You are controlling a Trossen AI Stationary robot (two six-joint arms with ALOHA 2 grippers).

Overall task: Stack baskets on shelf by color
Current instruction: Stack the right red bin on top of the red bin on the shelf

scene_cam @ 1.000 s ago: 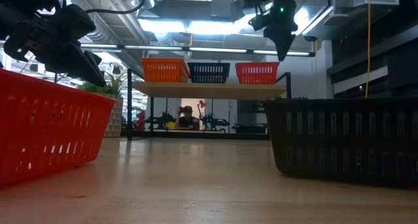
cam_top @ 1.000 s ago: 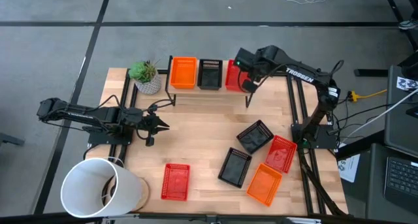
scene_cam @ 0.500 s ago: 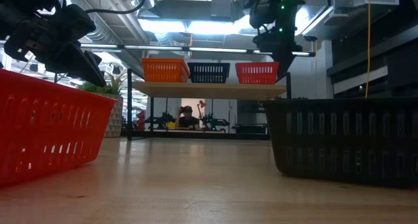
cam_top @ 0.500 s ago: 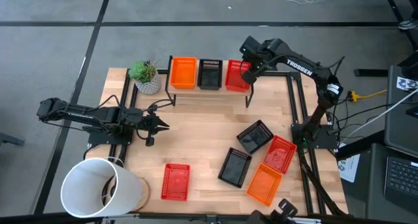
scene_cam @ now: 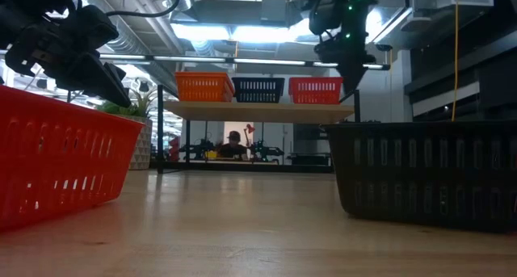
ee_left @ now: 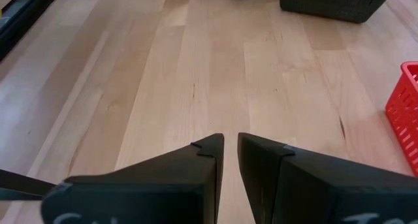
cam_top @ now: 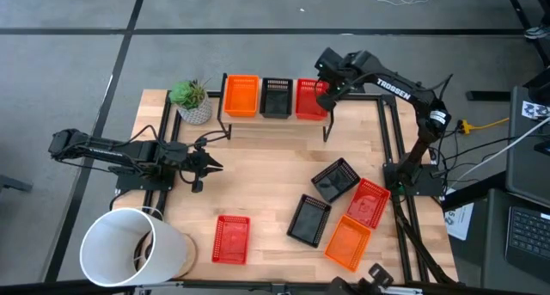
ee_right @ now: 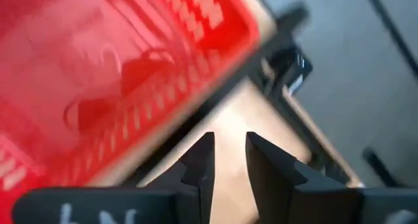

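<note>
I see the light-wood plank desk [cam_top: 275, 170] with the big white plastic bucket [cam_top: 129, 248] just above the frame's lower edge at its near left corner. The low light-wood shelf on thin black legs [cam_top: 271, 123] stands along the far edge, carrying a row of three mesh-sided rectangular plastic baskets: orange basket [cam_top: 241, 95], black basket [cam_top: 276, 97], red basket [cam_top: 310, 100]. The right arm partly covers the red one's right end. Five more baskets lie loose on the desk: a lone red one [cam_top: 230, 239] near the front, and to the right a cluster of two black [cam_top: 335, 180] [cam_top: 309, 219], one red [cam_top: 369, 202] and one orange [cam_top: 348, 242]. My right gripper [ee_right: 228, 160] hangs at the red shelf basket's outer corner, fingers narrowly parted, holding nothing; its wrist view is smeared. My left gripper [ee_left: 230, 160] waits low over bare desk at the left, fingers nearly together, empty.
</note>
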